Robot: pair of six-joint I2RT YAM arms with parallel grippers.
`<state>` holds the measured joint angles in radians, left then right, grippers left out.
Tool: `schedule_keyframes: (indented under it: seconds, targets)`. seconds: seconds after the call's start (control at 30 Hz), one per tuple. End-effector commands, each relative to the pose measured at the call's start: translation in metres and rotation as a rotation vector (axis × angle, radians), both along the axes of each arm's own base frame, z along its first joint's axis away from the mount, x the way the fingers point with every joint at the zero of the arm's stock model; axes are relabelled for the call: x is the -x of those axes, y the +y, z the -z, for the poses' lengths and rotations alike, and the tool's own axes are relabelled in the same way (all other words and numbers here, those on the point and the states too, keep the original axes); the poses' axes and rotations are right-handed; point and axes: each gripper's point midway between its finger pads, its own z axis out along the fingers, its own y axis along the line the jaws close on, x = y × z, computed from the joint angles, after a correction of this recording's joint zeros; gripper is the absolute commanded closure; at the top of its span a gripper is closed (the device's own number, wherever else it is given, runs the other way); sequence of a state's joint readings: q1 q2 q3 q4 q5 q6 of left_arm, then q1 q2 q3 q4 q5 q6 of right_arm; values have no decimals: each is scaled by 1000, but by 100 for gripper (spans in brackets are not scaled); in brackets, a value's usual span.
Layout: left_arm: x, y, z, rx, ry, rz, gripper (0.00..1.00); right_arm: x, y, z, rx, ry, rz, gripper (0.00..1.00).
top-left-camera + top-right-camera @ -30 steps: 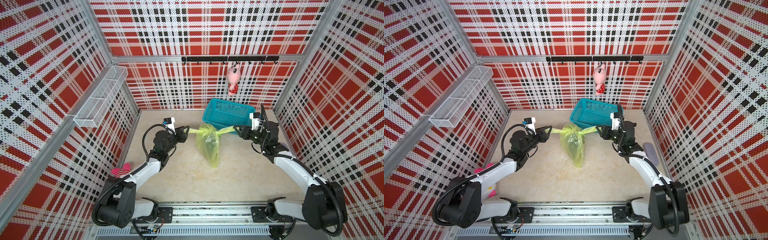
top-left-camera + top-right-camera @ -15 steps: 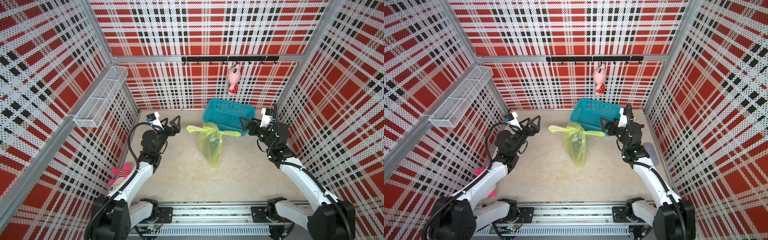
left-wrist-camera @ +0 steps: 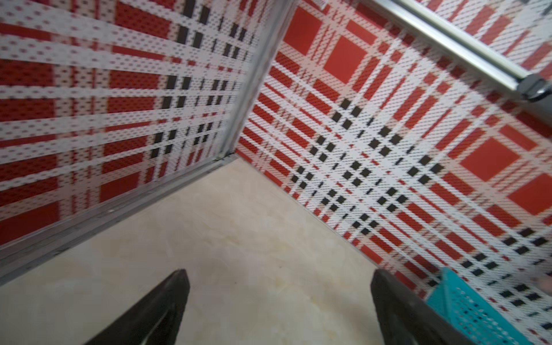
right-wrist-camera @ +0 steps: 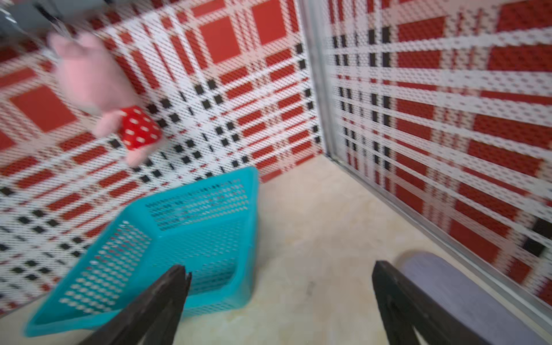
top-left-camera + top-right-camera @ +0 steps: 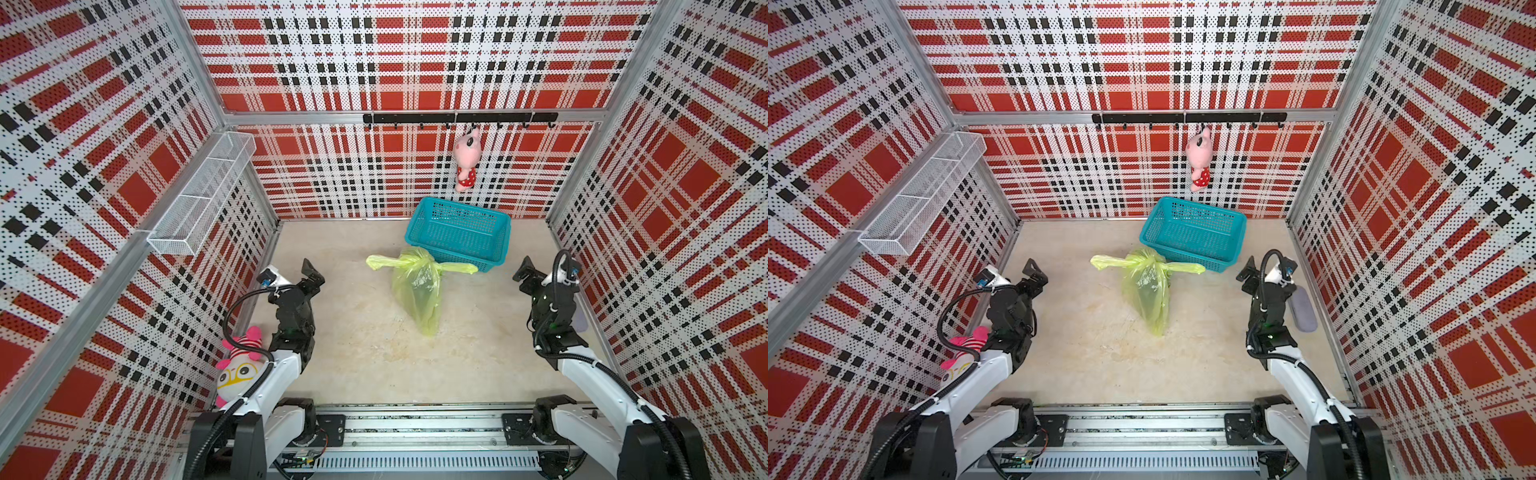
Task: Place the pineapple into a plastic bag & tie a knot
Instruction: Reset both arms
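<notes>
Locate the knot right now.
In both top views the knot tops the plastic bag lying mid-table, just on the robot's side of the teal basket.

Bright, even, nearly shadowless light; both top views sharp but bowed at edges, wrist views motion-blurred.

- The left arm [image 5: 270,382] reaches from the near left corner of the table [image 5: 365,357] along its left edge.
- The left gripper [image 5: 312,272] is wide open and holds nothing.
- In the left wrist view its two fingers [image 3: 161,310] stand far apart.
- The right arm [image 5: 590,374] reaches along the right edge.
- The right gripper [image 5: 524,270] is wide open too and holds nothing.
</notes>
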<state>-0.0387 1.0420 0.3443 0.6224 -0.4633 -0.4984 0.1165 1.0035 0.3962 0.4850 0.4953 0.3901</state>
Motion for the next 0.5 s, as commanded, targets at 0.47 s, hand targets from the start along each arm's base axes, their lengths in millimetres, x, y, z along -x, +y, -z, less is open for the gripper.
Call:
schedule_keyframes:
  seconds: [0.47]
  targets:
    - [3,-2,29,-352,-63,122,2,-28,-7,59,189,56,-101,0]
